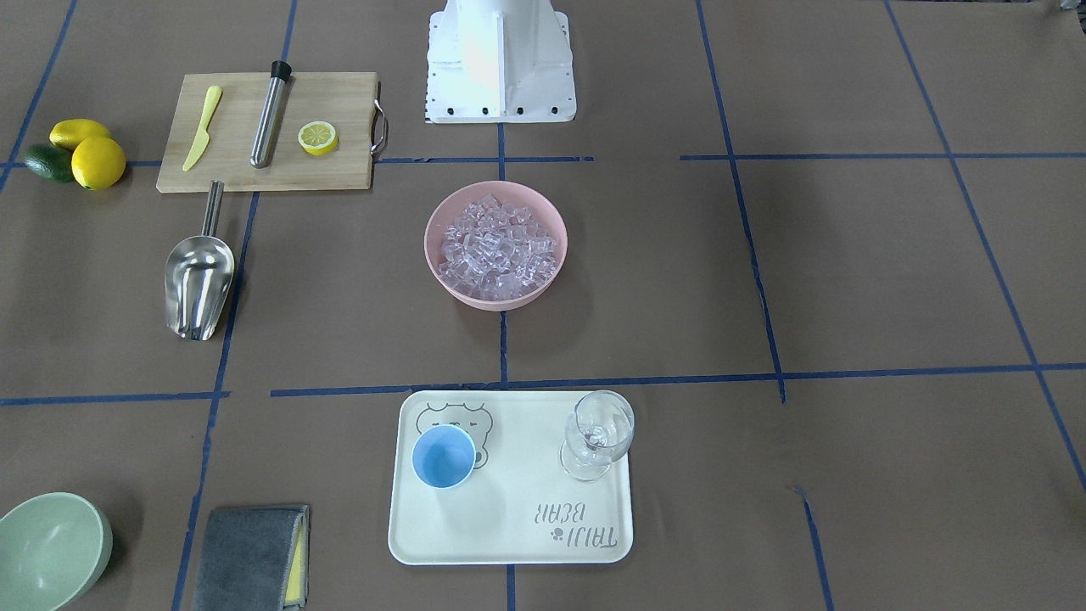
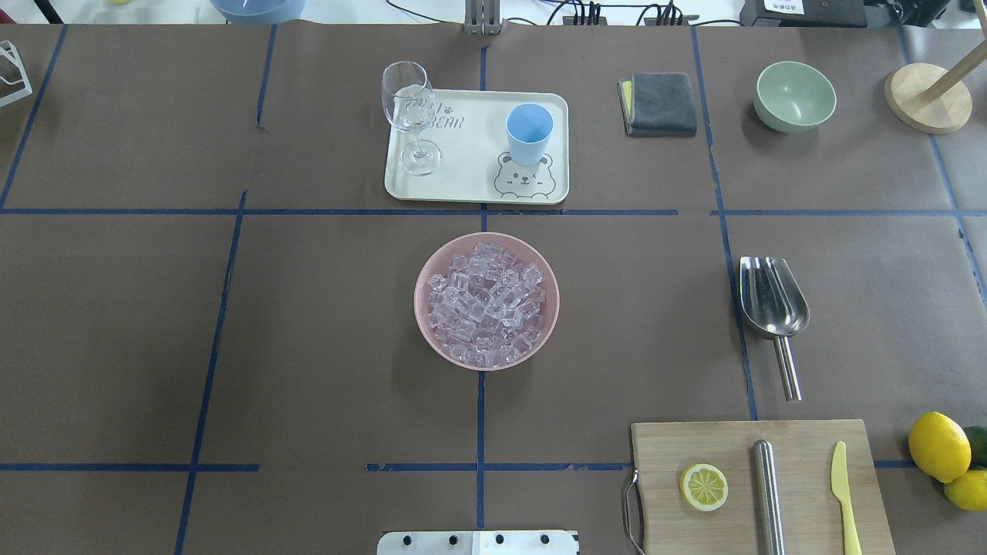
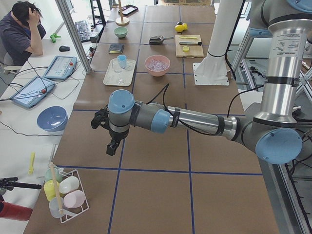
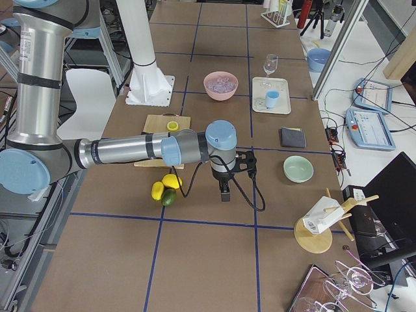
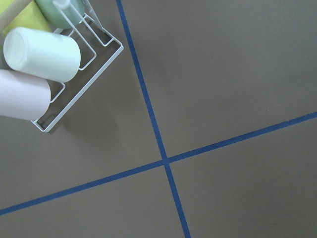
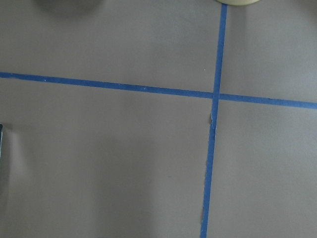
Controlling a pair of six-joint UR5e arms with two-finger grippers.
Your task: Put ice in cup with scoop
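The ice [image 2: 486, 302] fills a pink bowl [image 2: 426, 324] at the table's middle. The light-blue cup [image 2: 529, 132] stands upright and empty on a white tray [image 2: 470, 185] beyond the bowl. The steel scoop [image 2: 771, 297] lies on the table to the bowl's right, handle toward the robot. My left gripper [image 3: 112, 148] hangs over the table's left end, far from all of them. My right gripper [image 4: 224, 194] hangs over the right end, near the lemons. Both show only in the side views, so I cannot tell if they are open or shut.
A stemmed glass [image 2: 409, 108] stands on the tray. A cutting board [image 2: 759, 486] holds a lemon half, steel cylinder and yellow knife. Lemons [image 2: 938, 445], a grey cloth [image 2: 659, 102] and a green bowl [image 2: 795, 95] are on the right. A cup rack [image 5: 54, 64] is at the left end.
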